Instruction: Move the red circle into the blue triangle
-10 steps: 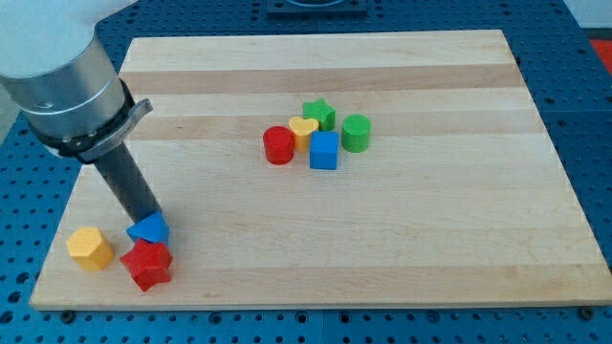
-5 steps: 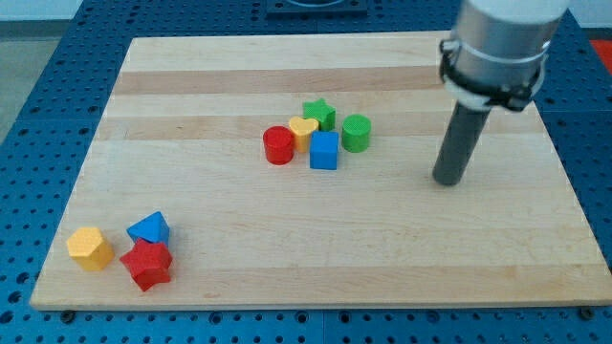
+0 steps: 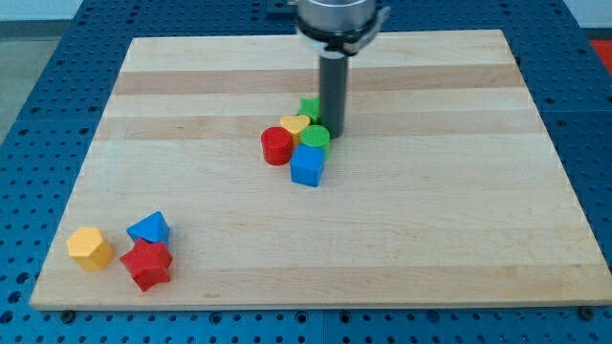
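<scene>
The red circle [image 3: 277, 146] lies near the board's middle, at the left of a tight cluster. The blue triangle [image 3: 150, 228] lies far off at the view's bottom left. My tip [image 3: 332, 133] stands at the cluster's right side, touching the green circle [image 3: 315, 139] and partly hiding the green star [image 3: 309, 107]. The yellow heart [image 3: 295, 125] sits between the red circle and the green star. The blue cube [image 3: 308, 165] lies just below the green circle.
A red star [image 3: 146, 264] touches the blue triangle from below. A yellow hexagon [image 3: 90, 248] lies to their left near the board's [image 3: 430, 239] bottom left corner.
My tip went from the bottom left to the right side, then left into the cluster. The green circle and blue cube were pushed left and down, tight against the others.
</scene>
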